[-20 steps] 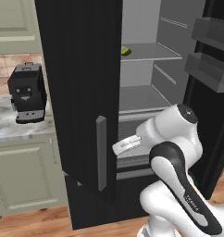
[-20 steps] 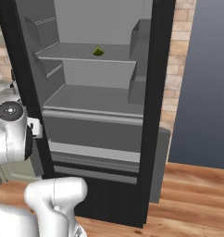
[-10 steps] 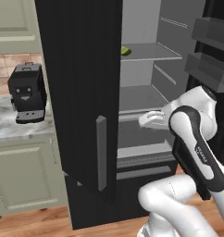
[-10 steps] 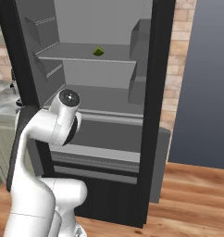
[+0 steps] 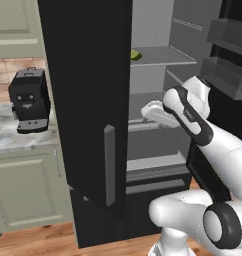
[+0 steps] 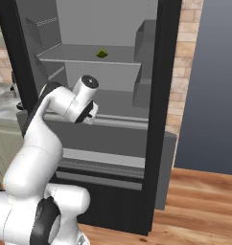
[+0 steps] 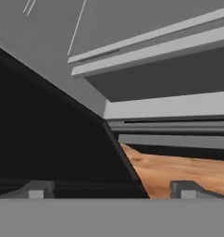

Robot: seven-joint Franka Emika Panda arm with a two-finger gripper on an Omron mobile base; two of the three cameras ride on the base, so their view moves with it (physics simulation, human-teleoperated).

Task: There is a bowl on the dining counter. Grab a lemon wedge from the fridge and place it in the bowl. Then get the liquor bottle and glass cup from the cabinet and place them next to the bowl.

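Observation:
A small green lemon wedge (image 5: 136,55) (image 6: 102,53) lies on the upper shelf (image 6: 84,56) of the open black fridge (image 5: 88,75). My hand (image 5: 152,111) (image 6: 88,109) hovers inside the fridge opening, about one shelf below the wedge and just above the drawers. In the hand view my gripper (image 7: 111,192) stands open, its fingertips (image 7: 37,190) wide apart with nothing between them, facing the dark door edge and the wooden floor (image 7: 178,166). The bowl, liquor bottle and glass cup are out of view.
The open left fridge door (image 5: 93,125) with its grey handle (image 5: 109,165) stands close to my arm's left. Door bins (image 5: 228,75) are on the right. A black coffee machine (image 5: 28,100) sits on the marble counter (image 5: 8,135).
The arm has swung up and forward: the hand rose from in front of the drawers into the fridge opening, below the lemon shelf. The jaws stayed open.

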